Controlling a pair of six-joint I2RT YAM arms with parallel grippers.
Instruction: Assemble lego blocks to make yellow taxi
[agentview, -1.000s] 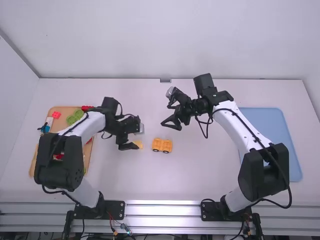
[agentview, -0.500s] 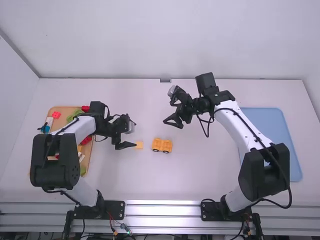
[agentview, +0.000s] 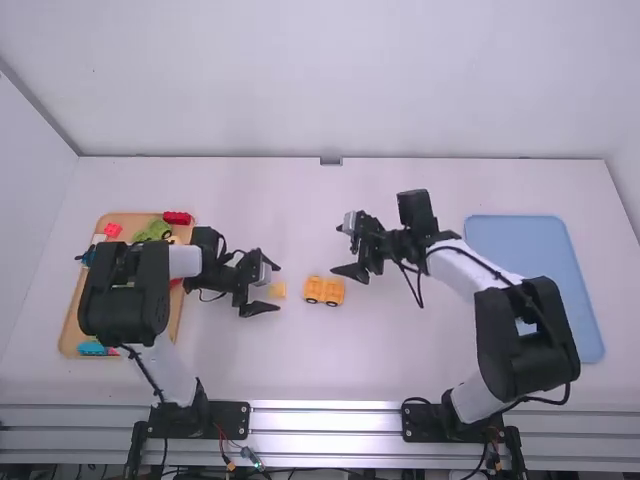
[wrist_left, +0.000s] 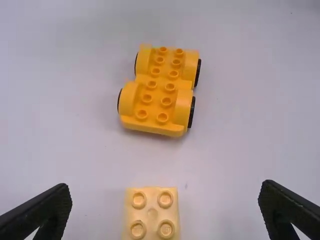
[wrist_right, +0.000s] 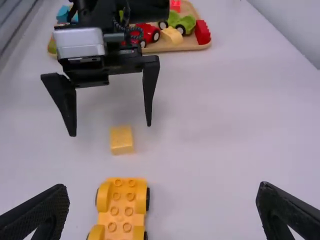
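Shifted nearer wheeled chassis (wrist_left: 158, 93): right end effector (wrist_right: 163, 187), wide-open, empty. Left end effector (wrist_left: 166, 186): likewise; yellow brick (wrist_left: 152, 214) pickup apparently due: descend, grip.

Left claw (agentview: 277, 287), right claw (agentview: 337, 250) nearer chassis (agentview: 324, 291)

Pale yellow block (wrist_left: 152, 214): square top, 2x2 studs up, flat on table, loose. Sits just ahead of left gripper (agentview: 278, 288), centred on gap between fingertips, touching neither. Yellow wheeled base (wrist_left: 156, 95): studs up, black wheels, upright, nothing stacked, farther out from left gripper past block.
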